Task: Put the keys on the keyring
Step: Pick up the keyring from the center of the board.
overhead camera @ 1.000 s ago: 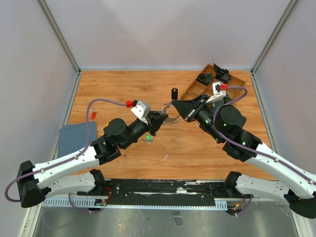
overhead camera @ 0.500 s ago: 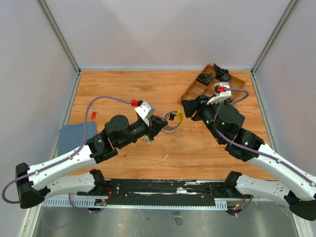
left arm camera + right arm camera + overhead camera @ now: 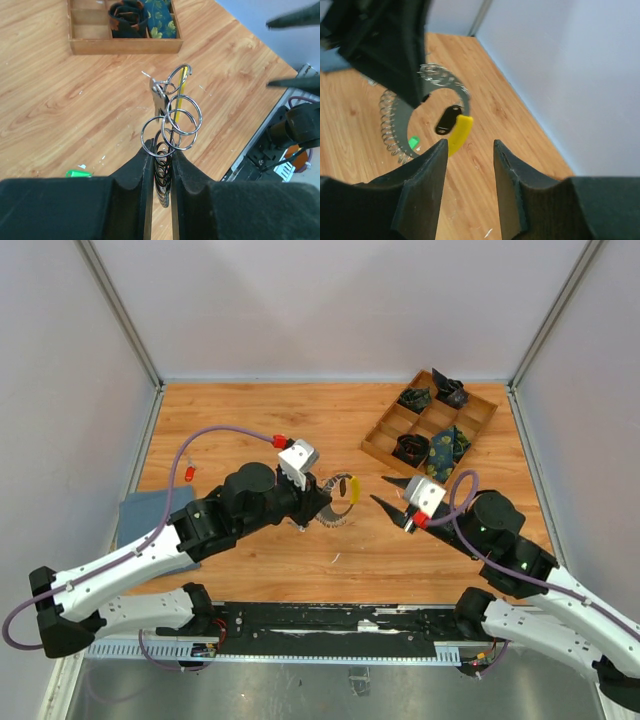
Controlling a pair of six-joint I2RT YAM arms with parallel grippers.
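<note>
Light wooden tabletop is seen between grey walls. The thin silver wire keyring with a yellow sleeve is clamped, lifted, in the narrow left gripper. Just right of the keyring, the right gripper is seen part-open and empty. Threading is judged in hand; next, the right gripper moves in to the keyring, where a key already hangs.

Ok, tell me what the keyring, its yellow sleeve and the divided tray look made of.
The keyring looks like bright metal wire, mirror-like glints. The yellow sleeve is probably plastic: smooth, even colour. The divided tray looks like bare wood, grain showing.
</note>
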